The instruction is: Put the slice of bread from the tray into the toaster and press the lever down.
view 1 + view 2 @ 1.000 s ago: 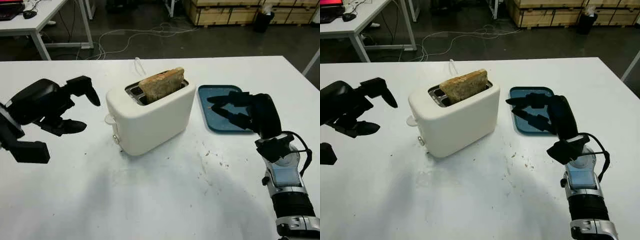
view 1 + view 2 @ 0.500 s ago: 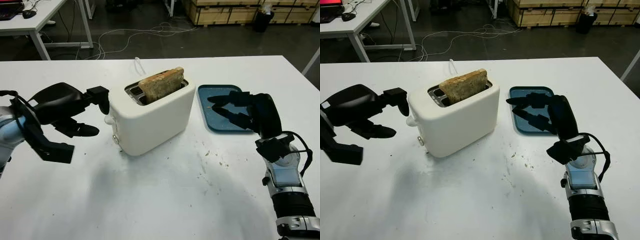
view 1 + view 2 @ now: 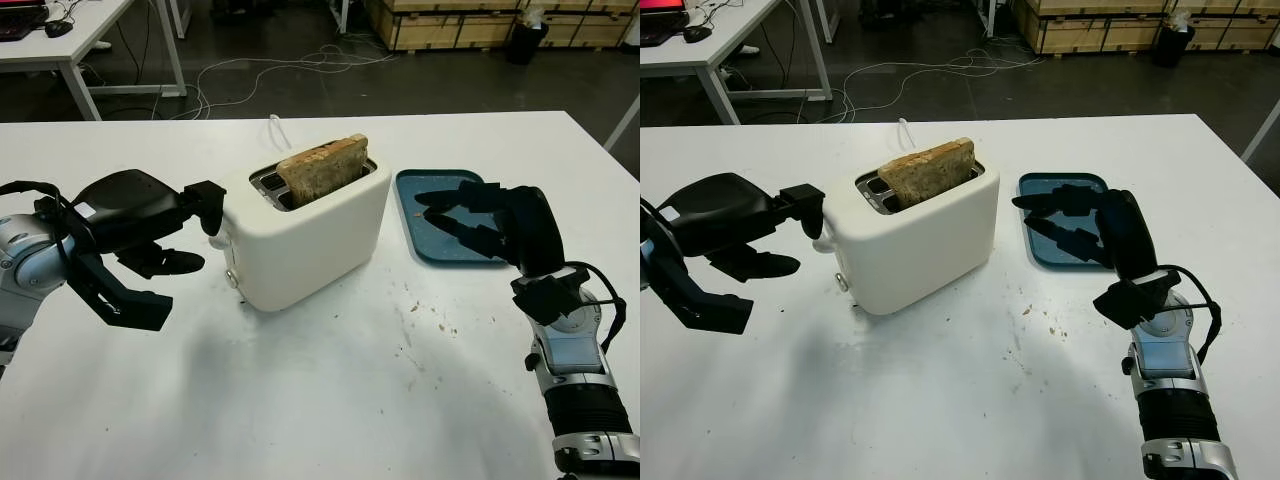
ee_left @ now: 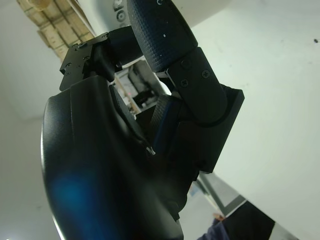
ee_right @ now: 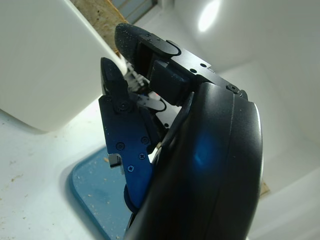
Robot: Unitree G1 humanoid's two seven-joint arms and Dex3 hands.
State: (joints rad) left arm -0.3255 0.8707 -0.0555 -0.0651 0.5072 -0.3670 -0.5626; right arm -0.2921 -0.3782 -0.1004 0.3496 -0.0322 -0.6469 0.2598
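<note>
One bread slice (image 3: 322, 168) standing on edge in the toaster (image 3: 305, 232), top half poking out of the nearer slot, lever (image 3: 217, 239) on the left end face. Left hand (image 3: 140, 218) empty, just beside that end, one fingertip (image 3: 211, 205) at the upper corner right above the lever, contact impossible to tell. Right hand (image 3: 478, 222) empty too, uncurled, hovering over the blue tray (image 3: 425, 200) to the right of the toaster. Crumbs (image 3: 413, 318) scattered on the white table (image 3: 320, 400) in front of the tray.
</note>
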